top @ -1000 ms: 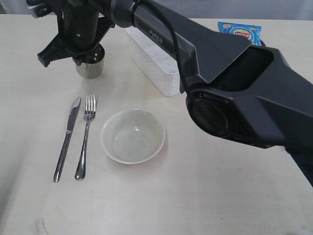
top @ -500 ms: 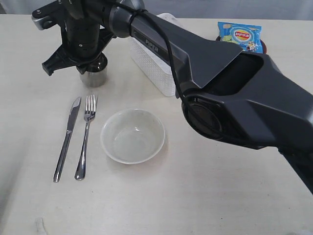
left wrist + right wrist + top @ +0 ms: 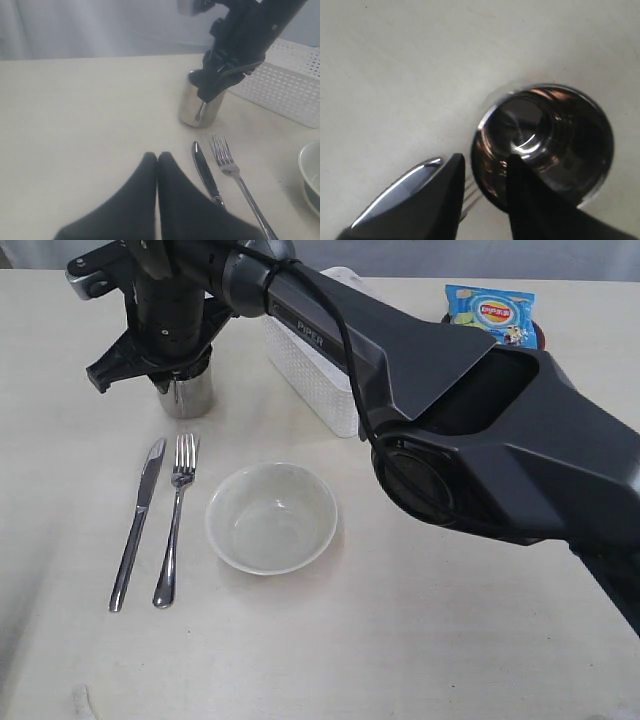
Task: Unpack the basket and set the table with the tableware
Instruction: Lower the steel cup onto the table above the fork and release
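The steel mug (image 3: 187, 395) stands upright on the table (image 3: 450, 640) just beyond the knife (image 3: 137, 525) and fork (image 3: 175, 515). My right gripper (image 3: 482, 165) reaches across to it. One finger is inside the mug (image 3: 545, 140) and one outside, with a visible gap, so it is open. The off-white bowl (image 3: 271, 517) sits right of the fork. The white basket (image 3: 310, 370) lies behind, partly hidden by the right arm. My left gripper (image 3: 157, 157) is shut and empty, just short of the knife (image 3: 205, 172). Spoon and chopsticks are out of view.
A blue chips packet (image 3: 490, 310) lies at the far right, with a dark brown rim (image 3: 540, 335) showing under it. The big black right arm crosses the right half of the exterior view and hides much of the table there.
Over the last second the right gripper lowered the mug onto the table. In the last half second the mug and arm barely moved. The left gripper's motion is not shown.
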You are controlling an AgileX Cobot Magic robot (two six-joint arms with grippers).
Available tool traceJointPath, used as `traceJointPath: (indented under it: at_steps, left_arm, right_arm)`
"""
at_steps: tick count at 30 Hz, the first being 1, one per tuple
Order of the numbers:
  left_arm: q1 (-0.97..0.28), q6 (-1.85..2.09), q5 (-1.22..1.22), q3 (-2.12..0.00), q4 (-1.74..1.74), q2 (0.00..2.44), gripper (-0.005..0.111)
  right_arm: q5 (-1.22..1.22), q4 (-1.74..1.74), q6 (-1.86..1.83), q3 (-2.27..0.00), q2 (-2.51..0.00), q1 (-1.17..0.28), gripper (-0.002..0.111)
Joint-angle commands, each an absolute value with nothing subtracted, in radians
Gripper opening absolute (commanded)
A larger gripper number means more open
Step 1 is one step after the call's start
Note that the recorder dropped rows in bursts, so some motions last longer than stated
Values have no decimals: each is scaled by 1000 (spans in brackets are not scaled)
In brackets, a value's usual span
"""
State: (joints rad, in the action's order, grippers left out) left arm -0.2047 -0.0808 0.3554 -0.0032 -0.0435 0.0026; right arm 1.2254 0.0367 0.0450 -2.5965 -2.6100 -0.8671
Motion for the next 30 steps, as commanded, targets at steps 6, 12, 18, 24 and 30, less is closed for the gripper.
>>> traceJointPath:
  at_steps: [6, 12, 18, 24, 30]
  left_arm:
    - [-210, -85, 345, 0, -52, 0, 0]
    - [-210, -85, 345, 0, -52, 0, 0]
    - [-210, -85, 345, 0, -52, 0, 0]
    - [-210, -85, 345, 0, -52, 0, 0]
    - [-210, -85, 345, 0, -52, 0, 0]
  right_arm:
    - [1221, 137, 86, -2603, -2604, -863, 32]
    - [1221, 78, 82, -2603, -2604, -863, 32]
    - [1221, 76, 82, -2605, -2602, -863, 32]
    - [1199, 65, 78, -2605, -2575, -863, 39]
    - [1184, 64, 78, -2605, -2538, -863, 52]
